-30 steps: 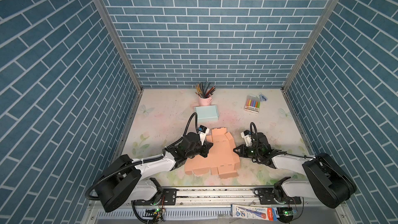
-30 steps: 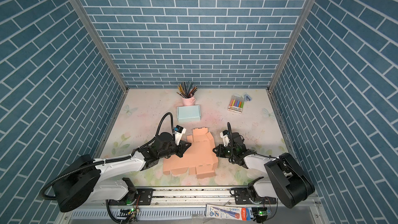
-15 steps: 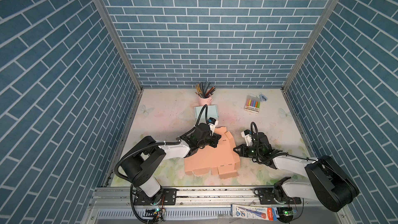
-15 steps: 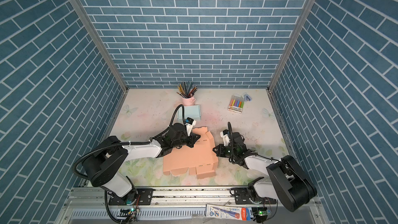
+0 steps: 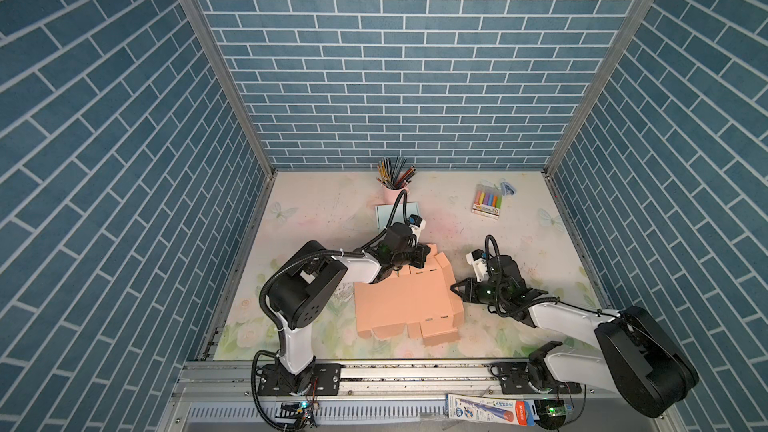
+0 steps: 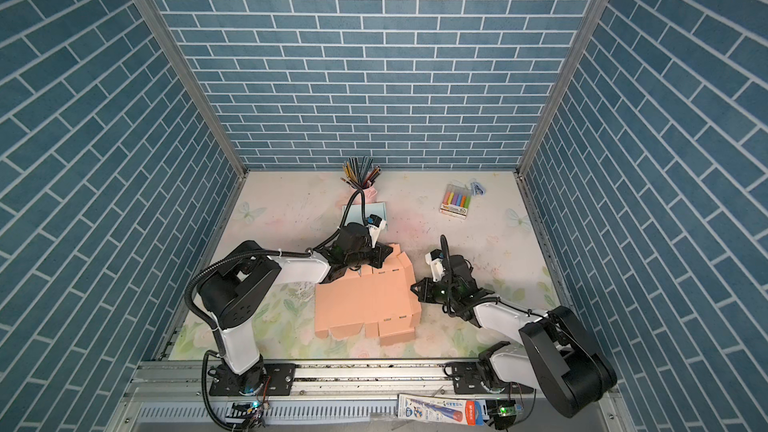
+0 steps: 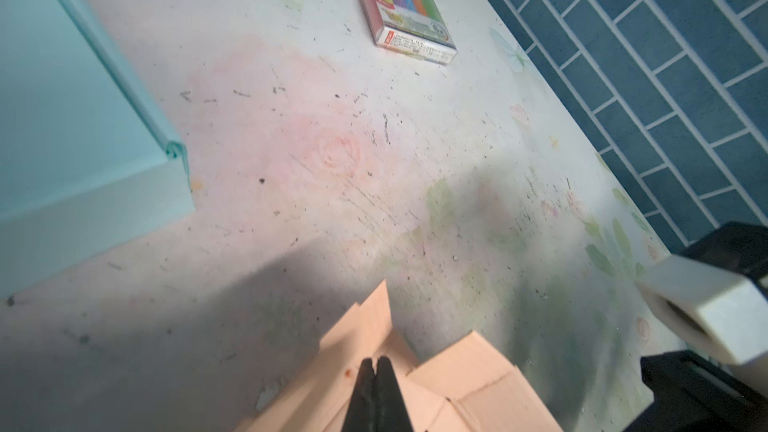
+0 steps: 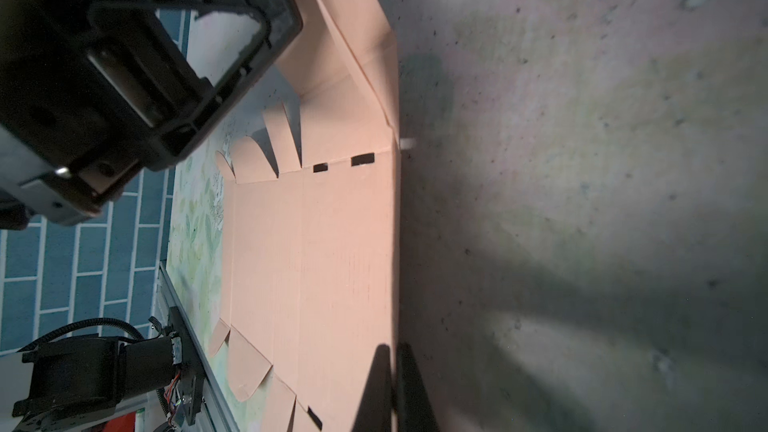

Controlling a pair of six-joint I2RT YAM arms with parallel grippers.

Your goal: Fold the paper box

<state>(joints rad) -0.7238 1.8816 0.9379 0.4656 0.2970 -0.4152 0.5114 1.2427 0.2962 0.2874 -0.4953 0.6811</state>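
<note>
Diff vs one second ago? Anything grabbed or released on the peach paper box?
The left gripper swept from the middle of the flat peach paper box back to its far flaps, arm swinging up and round; jaws shut throughout, nothing visibly taken or released. The right gripper stayed shut at the box's right edge. Box, pink pencil cup, mint-green flat box and marker pack unmoved.

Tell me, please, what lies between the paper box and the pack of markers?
Only bare, scuffed table mat lies between the paper box and the pack of markers; the left wrist view shows it best, and both top views agree.
</note>
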